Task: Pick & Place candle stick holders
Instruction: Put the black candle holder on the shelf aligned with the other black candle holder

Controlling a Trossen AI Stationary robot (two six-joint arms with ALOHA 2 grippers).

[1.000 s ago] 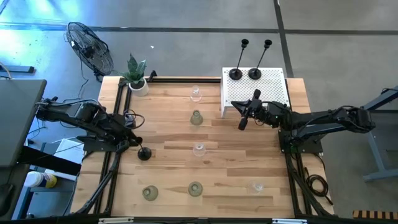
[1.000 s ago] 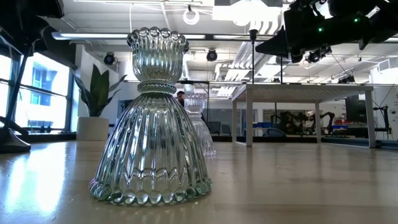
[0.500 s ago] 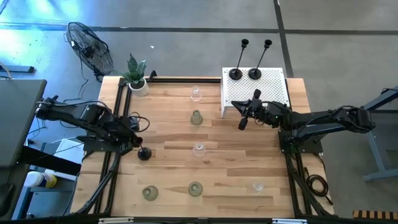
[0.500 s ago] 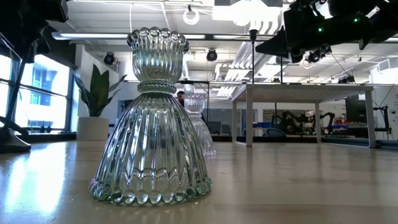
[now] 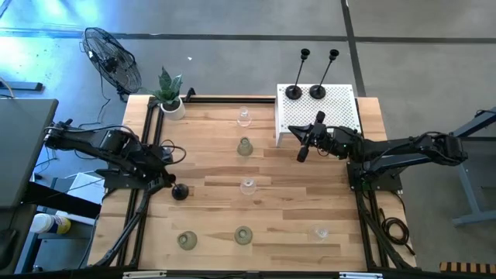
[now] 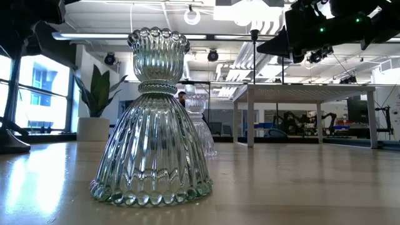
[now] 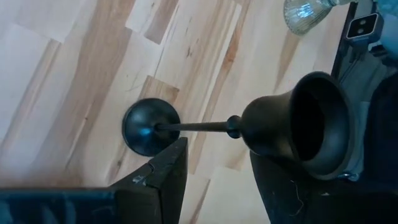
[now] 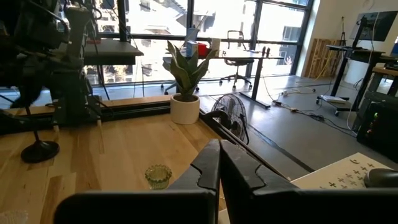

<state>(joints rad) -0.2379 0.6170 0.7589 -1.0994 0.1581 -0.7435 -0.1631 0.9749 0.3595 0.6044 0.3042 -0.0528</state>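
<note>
Left gripper [image 7: 214, 171] sat over the black holder [image 7: 186, 127] near the bench's left edge, fingers apart astride its stem; right gripper [image 8: 219, 163] closed, its own fingers hiding any contents

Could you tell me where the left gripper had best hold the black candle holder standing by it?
Grip the black candle holder on its thin stem, just below the cup, coming level from the table's left side. The left gripper already has a finger on either side. The cup is too wide.
</note>
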